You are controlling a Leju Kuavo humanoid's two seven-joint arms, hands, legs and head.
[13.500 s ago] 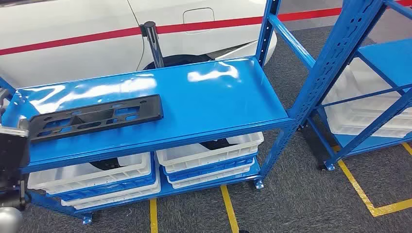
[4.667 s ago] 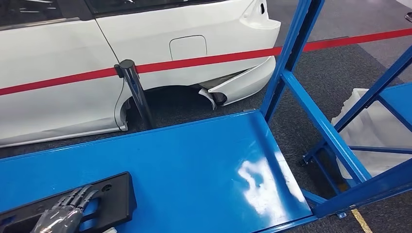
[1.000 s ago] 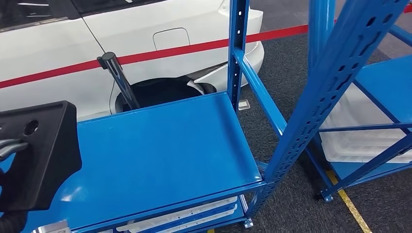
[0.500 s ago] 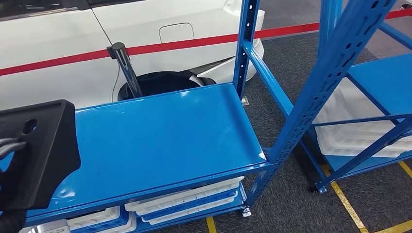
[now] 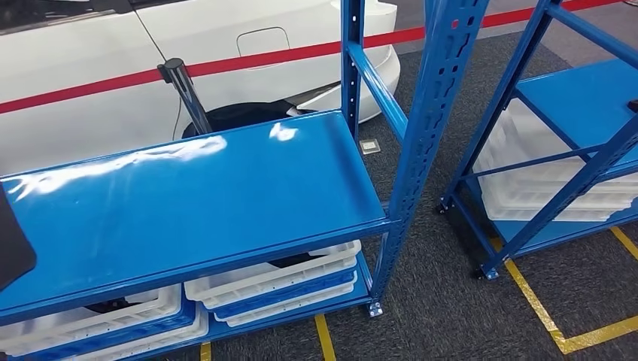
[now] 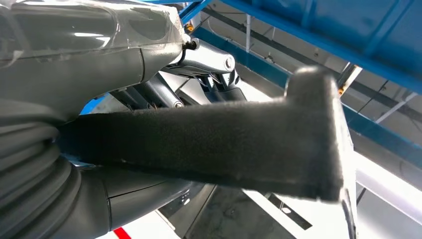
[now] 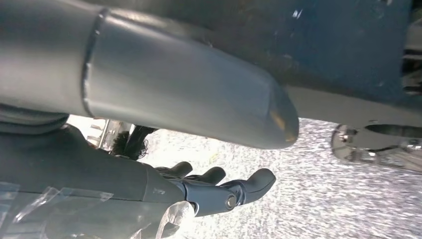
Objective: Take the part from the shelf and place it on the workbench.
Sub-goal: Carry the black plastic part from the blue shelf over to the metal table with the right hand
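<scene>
My left hand (image 6: 164, 79) grips the part (image 6: 224, 144), now nearly out of my head view; shelf (image 5: 188, 195) bare. Right hand (image 7: 214, 191) loosely open.

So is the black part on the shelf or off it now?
Off. The blue shelf top is bare, and the left hand holds the black part.

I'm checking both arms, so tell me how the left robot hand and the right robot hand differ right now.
The left robot hand grips the black part, which crosses its wrist view; the right robot hand holds nothing. The left robot hand sits close to the blue shelf frame, with the part's edge at the head view's left border; the right robot hand hangs over speckled floor. Both have dark fingers and grey covers.
</scene>
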